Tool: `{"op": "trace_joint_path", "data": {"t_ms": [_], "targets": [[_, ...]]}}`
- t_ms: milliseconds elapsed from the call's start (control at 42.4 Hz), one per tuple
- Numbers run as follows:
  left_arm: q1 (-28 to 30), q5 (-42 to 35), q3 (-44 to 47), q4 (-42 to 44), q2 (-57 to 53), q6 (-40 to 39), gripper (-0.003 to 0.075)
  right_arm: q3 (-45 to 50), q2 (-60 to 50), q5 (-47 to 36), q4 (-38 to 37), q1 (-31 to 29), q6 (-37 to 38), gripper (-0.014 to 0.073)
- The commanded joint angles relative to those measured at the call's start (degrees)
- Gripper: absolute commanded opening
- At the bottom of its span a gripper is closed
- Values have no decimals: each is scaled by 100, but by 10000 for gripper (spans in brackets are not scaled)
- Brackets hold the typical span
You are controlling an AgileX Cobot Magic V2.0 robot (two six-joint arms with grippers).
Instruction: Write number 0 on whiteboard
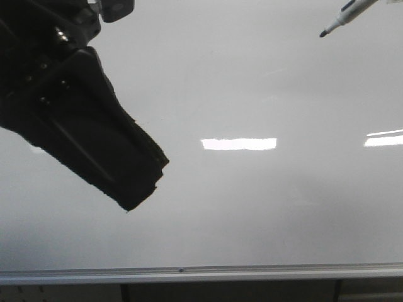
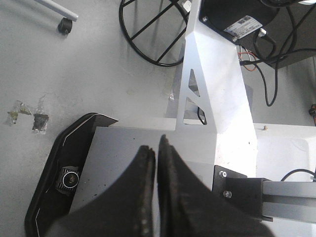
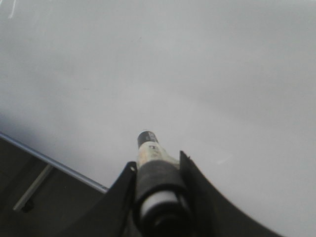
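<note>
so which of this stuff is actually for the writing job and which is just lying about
For the job:
- whiteboard, nothing written on it yet
- marker, clamped in the right end effector, tip out

Just lying about:
- left end effector, shut and empty
- wire stand on the floor
- plastic scraps on the floor
- cables

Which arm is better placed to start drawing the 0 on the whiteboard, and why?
The right. Its claw is shut on the marker, tip towards the bare whiteboard. The left claw is shut on nothing and faces away from the board.
</note>
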Motion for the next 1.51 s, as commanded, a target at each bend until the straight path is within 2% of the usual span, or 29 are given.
{"op": "trace_joint_path", "data": {"t_ms": [0, 353, 707, 1155, 1484], "targets": [[-38, 313, -157, -373, -205, 12, -19, -161, -51, -435, 218, -47, -26, -67], [-38, 313, -157, -373, -205, 12, -20, -1569, 1200, -18, -510, -36, -14, -59], [-38, 313, -157, -373, -205, 12, -20, -2520, 2363, -45, -535, -36, -14, -59], [-38, 303, -157, -373, -205, 12, -20, -2784, 2856, -447, -535, -29, -19, -59], [-38, 256, -157, -373, -205, 12, -20, -2779, 2998, -452, -535, -29, -19, -59]]}}
